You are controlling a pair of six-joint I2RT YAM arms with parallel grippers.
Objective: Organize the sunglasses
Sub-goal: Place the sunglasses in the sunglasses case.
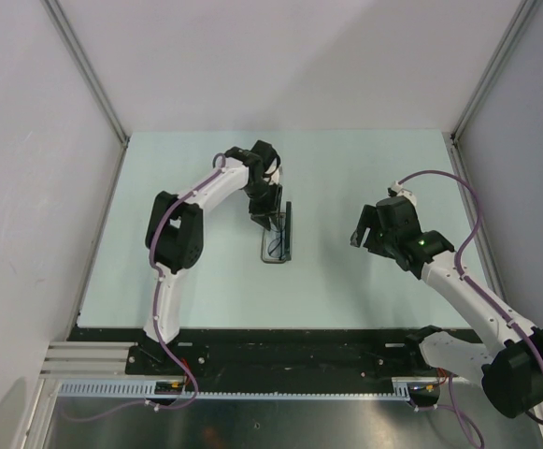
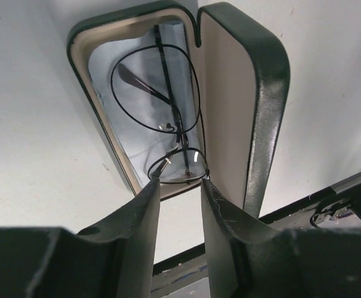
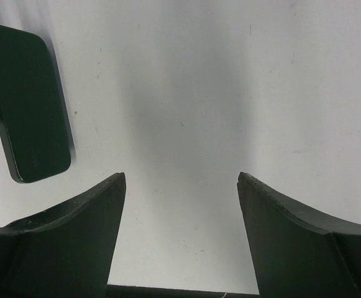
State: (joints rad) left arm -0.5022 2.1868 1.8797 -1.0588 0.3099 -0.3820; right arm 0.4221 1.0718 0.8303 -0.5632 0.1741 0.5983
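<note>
The sunglasses (image 2: pixel 171 127) lie folded inside the open black glasses case (image 2: pixel 242 93), on a pale blue cloth (image 2: pixel 105 68), at about the centre in the overhead view, with the lid standing up on the right. The left gripper (image 2: pixel 180 186) hangs over the case's far end, its jaws narrowly parted, the tips flanking the nearer lens in the wrist view; contact cannot be told. The right gripper (image 3: pixel 181 180) gapes wide and empty above the table (image 1: pixel 364 159).

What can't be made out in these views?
- Left wrist: whether the left pincer touches the thin dark wire-frame sunglasses; the pincer hides the near end of the black oblong case.
- Top: sunglasses too small; the left arm overlaps the case.
- Right wrist: case cut by the left edge; its lid hides the inside.
</note>
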